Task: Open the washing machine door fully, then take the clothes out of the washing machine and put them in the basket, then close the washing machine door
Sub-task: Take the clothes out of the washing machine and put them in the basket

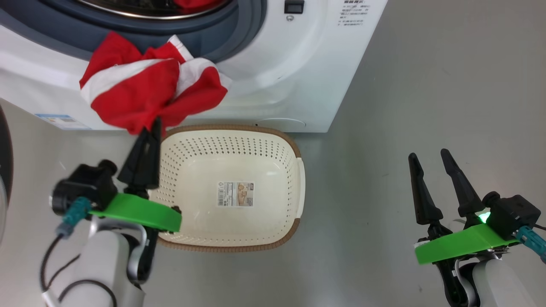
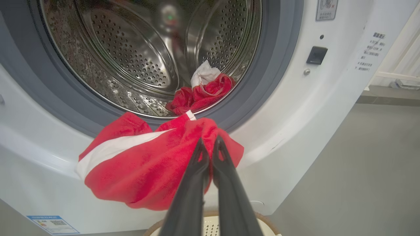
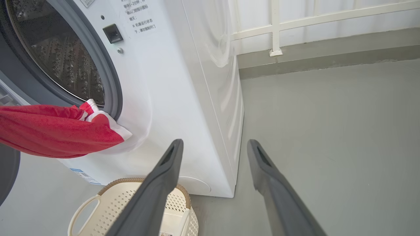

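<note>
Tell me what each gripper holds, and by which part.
The left gripper pinches the clothes at a bunched red fold hanging outside the drum; the right gripper holds nothing.

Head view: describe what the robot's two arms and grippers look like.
The left gripper and right gripper each have two long, tapering black fingers above a bright green plate, with a black camera block and teal-tipped cable alongside. Forearms are pale grey-white. A green light glows at the right wrist.

The washing machine door (image 1: 4, 162), left of the washing machine (image 1: 298, 85), is cut to a dark sliver by the frame's edge. The machine's printed notices (image 1: 352, 13) are too small to read.
</note>
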Tool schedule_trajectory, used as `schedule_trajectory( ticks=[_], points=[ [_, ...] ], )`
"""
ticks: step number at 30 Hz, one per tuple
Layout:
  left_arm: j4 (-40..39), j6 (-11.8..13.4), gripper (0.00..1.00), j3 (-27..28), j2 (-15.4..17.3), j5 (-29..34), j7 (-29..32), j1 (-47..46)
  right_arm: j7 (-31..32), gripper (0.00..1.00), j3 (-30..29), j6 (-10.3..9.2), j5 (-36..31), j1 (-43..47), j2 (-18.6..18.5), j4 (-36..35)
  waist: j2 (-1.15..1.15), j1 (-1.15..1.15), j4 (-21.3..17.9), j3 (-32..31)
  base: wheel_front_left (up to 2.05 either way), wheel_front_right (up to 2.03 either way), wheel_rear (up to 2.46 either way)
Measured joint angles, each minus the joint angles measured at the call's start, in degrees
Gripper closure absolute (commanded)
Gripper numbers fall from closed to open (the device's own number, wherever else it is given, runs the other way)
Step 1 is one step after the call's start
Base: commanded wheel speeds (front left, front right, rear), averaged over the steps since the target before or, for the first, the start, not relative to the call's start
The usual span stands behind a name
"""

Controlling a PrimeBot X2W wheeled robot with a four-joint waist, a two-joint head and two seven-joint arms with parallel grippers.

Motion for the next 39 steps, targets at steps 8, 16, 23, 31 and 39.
schedule_trajectory(
  ticks=[8, 16, 23, 31, 39],
  points=[
    [8.72, 0.0, 1.0, -2.83, -0.07, -0.68, 0.01, 0.02, 0.0, 0.0, 0.43, 0.0, 0.07, -0.2, 0.0, -0.49, 0.0, 0.0, -0.58, 2.44, 0.0, 0.0, 0.0],
    [15.34, 0.0, 1.0, -4.65, 0.82, -1.63, 0.01, -2.79, 0.0, 0.0, 0.33, 0.0, 0.07, -2.45, 0.0, -1.22, 0.0, 0.0, -1.31, 6.42, 0.0, 0.0, 0.0],
    [20.52, 0.0, 1.0, -7.24, 1.57, -3.04, 0.01, -6.53, 0.0, 0.0, 0.15, 0.0, 0.05, -3.78, -0.02, -1.7, 0.0, 0.0, -1.62, 10.01, 0.0, 0.0, 0.0],
    [26.09, 0.0, 1.0, -9.85, 1.77, -4.68, 0.01, -10.73, 0.0, 0.0, 0.3, 0.0, 0.05, -5.6, -0.05, -2.48, 0.0, 0.0, -1.7, 14.11, 0.0, 0.0, 0.0],
    [31.42, 0.0, 1.0, -12.27, 1.81, -5.63, 0.01, -15.07, 0.0, 0.0, 0.6, 0.01, 0.05, -6.61, -0.08, -3.08, 0.0, 0.0, -1.81, 17.41, 0.0, 0.0, 0.0]
  ],
)
